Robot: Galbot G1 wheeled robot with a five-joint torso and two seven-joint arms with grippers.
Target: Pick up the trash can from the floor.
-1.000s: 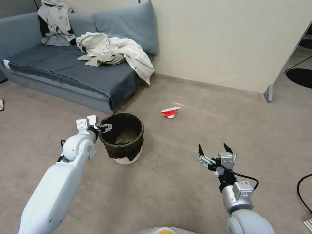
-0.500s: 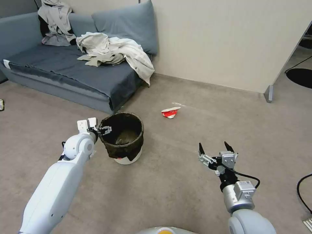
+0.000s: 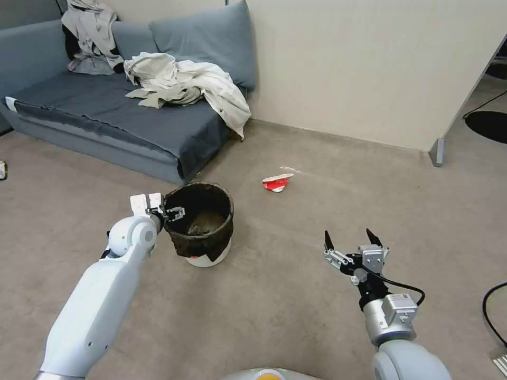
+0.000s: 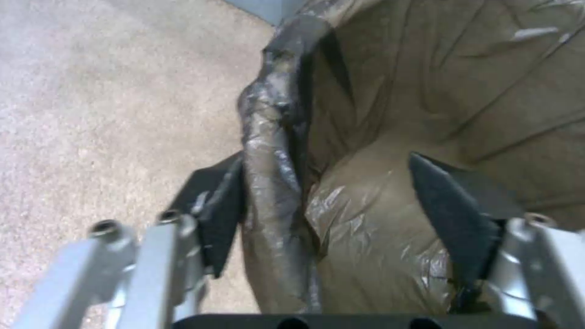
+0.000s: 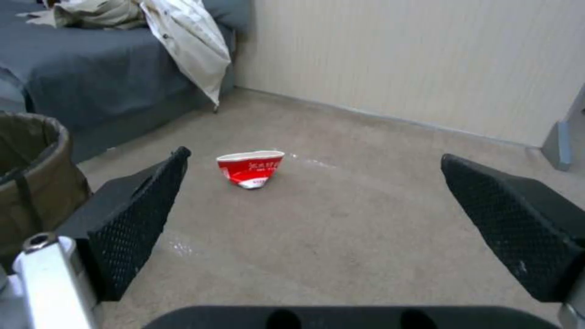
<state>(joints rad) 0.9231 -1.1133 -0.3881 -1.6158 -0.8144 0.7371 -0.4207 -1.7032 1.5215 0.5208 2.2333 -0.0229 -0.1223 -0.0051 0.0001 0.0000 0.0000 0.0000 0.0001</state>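
Observation:
The trash can [image 3: 203, 227], a white bucket lined with a dark brown bag, stands upright on the floor [image 3: 274, 301] in front of the sofa. My left gripper [image 3: 170, 213] is open at its near-left rim. In the left wrist view the left gripper [image 4: 326, 160] straddles the bag-covered rim [image 4: 271, 137], one finger [image 4: 213, 205] outside against it and the other inside, apart from the bag. My right gripper [image 3: 348, 240] hangs open above the floor to the right, holding nothing. The right wrist view has the right gripper [image 5: 315, 155] facing the crushed cup on the floor.
A crushed red-and-white cup [image 3: 277, 182] [image 5: 250, 169] lies on the floor beyond the can. A grey sofa [image 3: 105, 116] with pale clothes stands at the back left, the wall [image 3: 369, 68] behind. A black cable [image 3: 494, 311] lies at the far right.
My left gripper has edged a little right and down along the can's rim. The right arm has hardly shifted, and the can has stayed put.

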